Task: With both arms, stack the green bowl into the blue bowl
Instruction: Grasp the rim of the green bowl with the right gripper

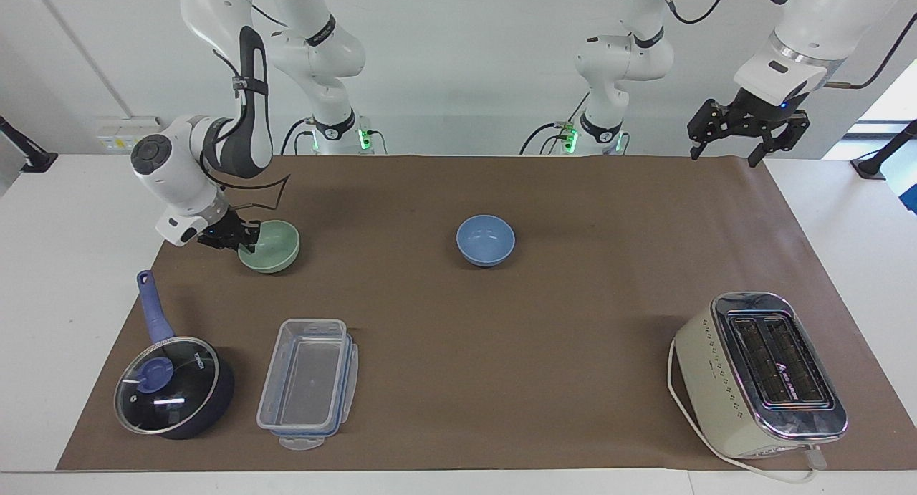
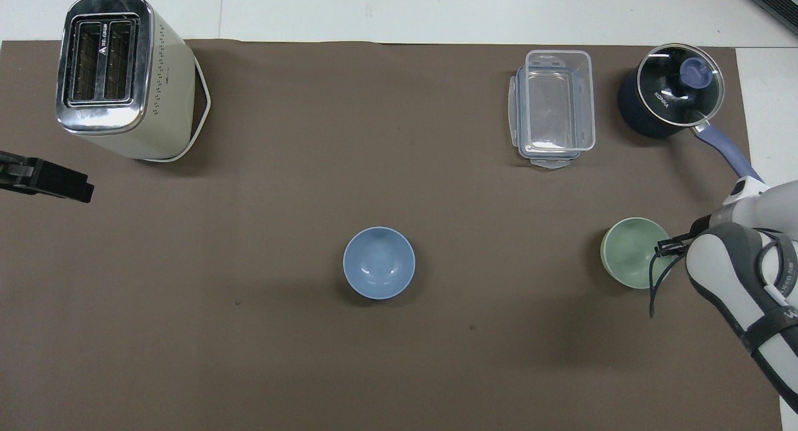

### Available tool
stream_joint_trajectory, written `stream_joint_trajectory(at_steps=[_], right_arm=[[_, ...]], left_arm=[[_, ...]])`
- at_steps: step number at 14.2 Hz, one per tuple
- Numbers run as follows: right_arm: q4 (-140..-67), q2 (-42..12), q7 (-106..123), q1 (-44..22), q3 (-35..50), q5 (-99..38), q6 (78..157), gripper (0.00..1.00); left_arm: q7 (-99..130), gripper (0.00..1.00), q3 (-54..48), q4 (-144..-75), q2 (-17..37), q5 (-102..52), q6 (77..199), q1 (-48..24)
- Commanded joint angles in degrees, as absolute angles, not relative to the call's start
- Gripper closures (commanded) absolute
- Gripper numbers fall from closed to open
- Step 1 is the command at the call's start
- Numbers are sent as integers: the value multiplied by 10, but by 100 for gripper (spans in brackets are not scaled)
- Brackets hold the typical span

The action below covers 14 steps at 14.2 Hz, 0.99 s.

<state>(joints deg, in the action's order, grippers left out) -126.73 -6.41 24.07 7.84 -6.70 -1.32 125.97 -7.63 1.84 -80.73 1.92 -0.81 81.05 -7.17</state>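
The pale green bowl (image 1: 271, 246) stands upright on the brown mat at the right arm's end of the table; it also shows in the overhead view (image 2: 631, 252). My right gripper (image 1: 242, 240) is low at the bowl's rim, on the side toward the table's end, and its tip shows over that rim in the overhead view (image 2: 668, 246). The blue bowl (image 1: 486, 240) stands empty near the mat's middle, and shows in the overhead view (image 2: 379, 262). My left gripper (image 1: 725, 155) waits open and empty, raised over the mat's corner at the left arm's end (image 2: 62, 188).
A dark-blue lidded saucepan (image 1: 172, 387) and a clear plastic container (image 1: 308, 384) stand farther from the robots than the green bowl. A cream toaster (image 1: 763, 373) stands at the left arm's end. The brown mat (image 1: 501, 337) covers the table.
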Motion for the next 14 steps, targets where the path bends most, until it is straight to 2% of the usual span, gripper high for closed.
stream_joint_trajectory(at_steps=[1,3,7,12,14], right_arm=[[-1262,-69,251,88,-62,-27,1265,100],[-1246,-73,256,88,-62,-29,1248,100],[-1167,-72,269,70,-58,-47,1143,100],[-1091,-69,247,19,-57,-132,1058,100],[-1079,-66,199,-10,-52,-149,1051,100]], left_arm=[[-71,0,15,-824,4,-16,807,-66],[-71,0,16,-824,4,-16,807,-66],[-71,0,16,-824,4,-16,807,-66],[-71,0,16,-824,4,-16,807,-65],[-71,0,16,-824,4,-16,807,-66]])
